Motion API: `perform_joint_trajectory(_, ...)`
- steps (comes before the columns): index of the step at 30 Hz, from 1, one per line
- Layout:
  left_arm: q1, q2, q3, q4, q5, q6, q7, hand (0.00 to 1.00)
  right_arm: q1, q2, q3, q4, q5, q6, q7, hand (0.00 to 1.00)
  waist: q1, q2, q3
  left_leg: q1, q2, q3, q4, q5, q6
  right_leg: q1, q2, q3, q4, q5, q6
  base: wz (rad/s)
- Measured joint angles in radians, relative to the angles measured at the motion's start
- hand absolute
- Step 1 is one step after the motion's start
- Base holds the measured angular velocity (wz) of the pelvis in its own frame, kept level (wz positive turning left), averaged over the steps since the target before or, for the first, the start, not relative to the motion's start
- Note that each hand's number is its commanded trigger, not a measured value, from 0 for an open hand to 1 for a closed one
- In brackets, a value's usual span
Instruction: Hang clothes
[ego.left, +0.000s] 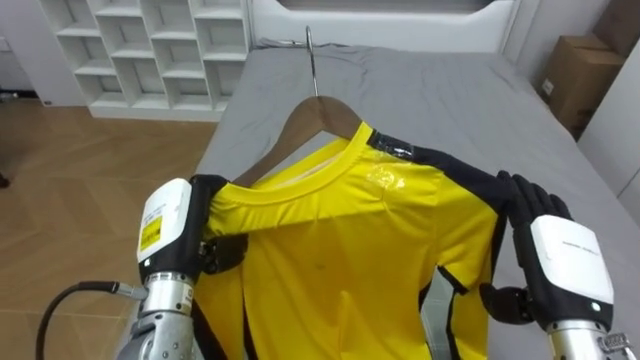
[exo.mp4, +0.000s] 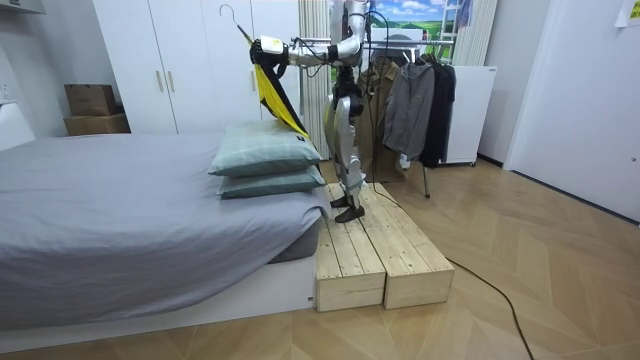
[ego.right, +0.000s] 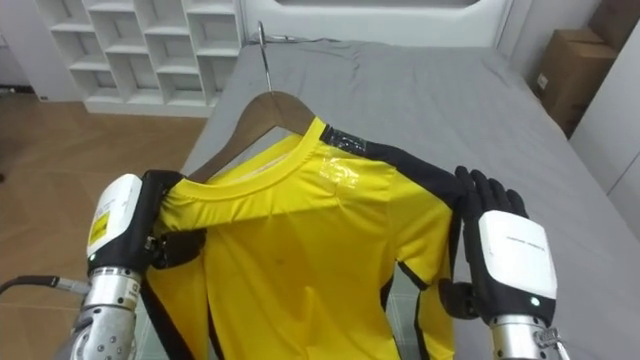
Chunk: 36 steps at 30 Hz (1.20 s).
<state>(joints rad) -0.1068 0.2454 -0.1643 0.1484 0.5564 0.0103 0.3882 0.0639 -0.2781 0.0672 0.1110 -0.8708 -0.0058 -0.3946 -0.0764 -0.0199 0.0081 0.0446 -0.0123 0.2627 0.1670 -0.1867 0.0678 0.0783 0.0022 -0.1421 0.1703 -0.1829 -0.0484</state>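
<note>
Yellow jersey on wooden hanger — left hand pinches shoulder | right hand flat-fingered

grey bed | two pillows stacked on it | white cubby shelf | cardboard box | wooden platform

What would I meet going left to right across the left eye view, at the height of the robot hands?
wooden floor → left robot hand → yellow shirt → right robot hand
</note>
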Motion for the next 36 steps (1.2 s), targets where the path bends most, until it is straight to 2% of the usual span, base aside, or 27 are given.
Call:
perform_joint_trajectory(14,0.000,-0.011,-0.018,-0.006,0.009,0.022,0.003,1.00,0.001,0.000,0.009,0.000,0.001,0.029,-0.022,0.00,0.002,0.007,-0.0056,0.004,0.001,-0.001,0.010,0.000,0.000,0.008,0.000,0.003,-0.002,0.000,0.000,0.00)
perform_joint_trajectory(20,0.001,-0.028,-0.018,-0.006,0.027,0.031,0.004,1.00,0.001,0.000,0.007,0.000,0.006,0.033,-0.028,0.00,0.002,0.005,-0.0054,0.012,0.001,-0.001,0.002,0.000,0.000,0.011,0.000,0.003,-0.002,0.000,0.000,0.00)
perform_joint_trajectory(27,0.024,-0.029,-0.020,-0.018,0.032,0.031,0.010,1.00,0.001,0.003,0.008,0.011,0.007,0.033,-0.028,0.00,0.002,-0.001,-0.0034,0.015,0.000,0.002,0.000,0.000,0.000,0.013,0.000,0.005,-0.002,0.000,0.000,0.00)
perform_joint_trajectory(31,0.038,-0.029,-0.018,-0.051,0.070,0.032,0.009,1.00,0.000,0.011,0.008,0.033,0.021,0.032,-0.028,0.00,0.002,-0.005,-0.0021,0.019,0.000,0.003,0.000,0.000,0.000,0.016,0.000,0.006,-0.002,0.000,0.000,0.00)
perform_joint_trajectory(36,0.051,-0.029,-0.020,-0.083,0.102,0.033,-0.007,1.00,0.000,0.024,-0.012,0.040,0.029,0.031,-0.028,0.00,-0.013,-0.006,-0.0016,0.018,0.000,0.001,0.000,0.000,0.000,0.019,0.000,0.004,-0.002,0.000,0.000,0.01)
